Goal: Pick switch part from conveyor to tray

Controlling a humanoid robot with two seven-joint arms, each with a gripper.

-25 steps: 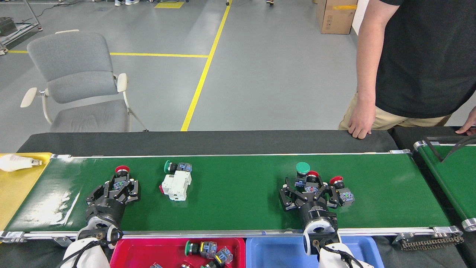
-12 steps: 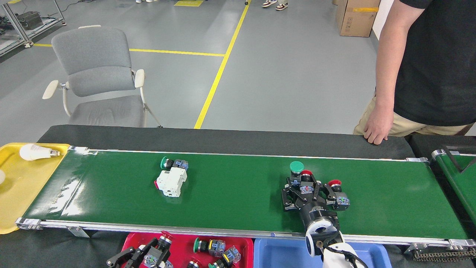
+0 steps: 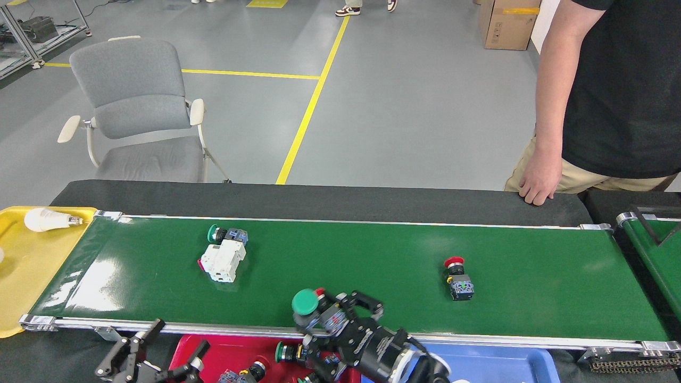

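Conveyor [image 3: 340,266], the long glossy dark-green belt with silver aluminium rails, carries three loose items. Red plastic tray [image 3: 183,348] sits against its near rail, left of a blue plastic tray [image 3: 500,364]; a yellow tray [image 3: 32,271] holding a white light bulb [image 3: 45,219] butts the belt's left end.

Right gripper [image 3: 332,314], black and multi-fingered, is clenched on two switch parts at once: a green mushroom-head push-button switch [image 3: 305,302] and a smaller red-capped one [image 3: 320,292] pressed against it. The load hangs over the near rail, just at the red tray's far edge. Left gripper [image 3: 154,354] sits fingers spread and empty beside the red tray.

Step in hand, as I judge it: the drop into the red tray. Clear the rail fully before letting go; releasing now risks one part landing back on the belt. Go low, open slowly, since two parts in one grasp may part unevenly.

On the belt: white modular circuit breaker [image 3: 223,259] touching a green-headed switch [image 3: 224,234], and a lone red-capped switch with grey block [image 3: 458,277] to the right.
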